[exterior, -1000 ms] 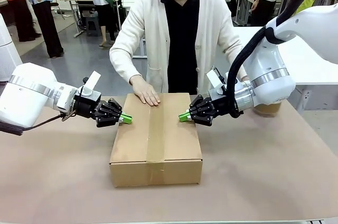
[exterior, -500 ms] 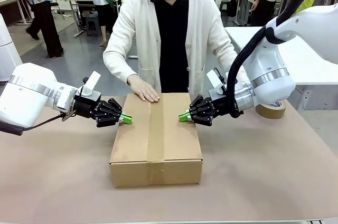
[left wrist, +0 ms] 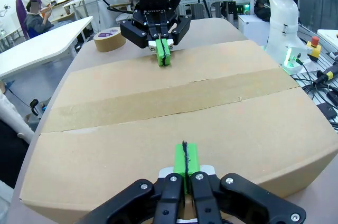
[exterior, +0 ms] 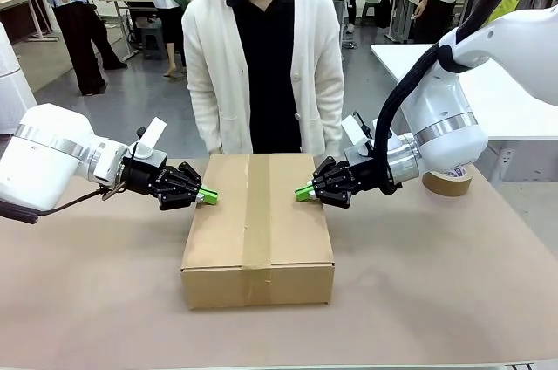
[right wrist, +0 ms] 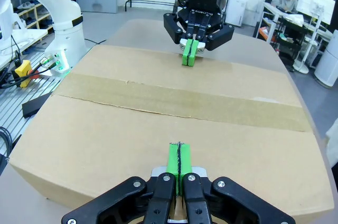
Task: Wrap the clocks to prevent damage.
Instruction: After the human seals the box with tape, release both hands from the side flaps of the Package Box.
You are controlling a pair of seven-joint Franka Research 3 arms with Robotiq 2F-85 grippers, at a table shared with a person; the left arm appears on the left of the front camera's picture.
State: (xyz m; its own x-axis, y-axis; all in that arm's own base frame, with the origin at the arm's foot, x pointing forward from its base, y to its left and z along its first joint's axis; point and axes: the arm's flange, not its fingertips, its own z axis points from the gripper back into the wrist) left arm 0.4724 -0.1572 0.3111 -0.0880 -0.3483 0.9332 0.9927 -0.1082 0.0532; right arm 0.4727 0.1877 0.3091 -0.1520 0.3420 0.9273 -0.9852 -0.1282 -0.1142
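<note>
A closed cardboard box (exterior: pixel 258 222) with a strip of brown tape (exterior: pixel 257 213) along its lid sits mid-table. The clocks are out of view. My left gripper (exterior: pixel 207 197) is shut, its green pads together at the box's left top edge. My right gripper (exterior: pixel 303 192) is shut too, pads at the right top edge. In the left wrist view my left gripper's (left wrist: pixel 185 160) tips lie low over the lid, with the right gripper (left wrist: pixel 163 53) facing it across the box. The right wrist view mirrors this: right gripper (right wrist: pixel 179 161) near, left gripper (right wrist: pixel 189 53) far. Neither holds anything.
A person in a white cardigan (exterior: pixel 266 56) stands at the table's far edge behind the box, arms down. A roll of brown tape (exterior: pixel 447 181) lies on the table behind my right arm. Bare tabletop (exterior: pixel 418 300) spreads around the box.
The person has taken a hand off the box's far left corner and stood up straight. Both grippers and the box have stayed put.
</note>
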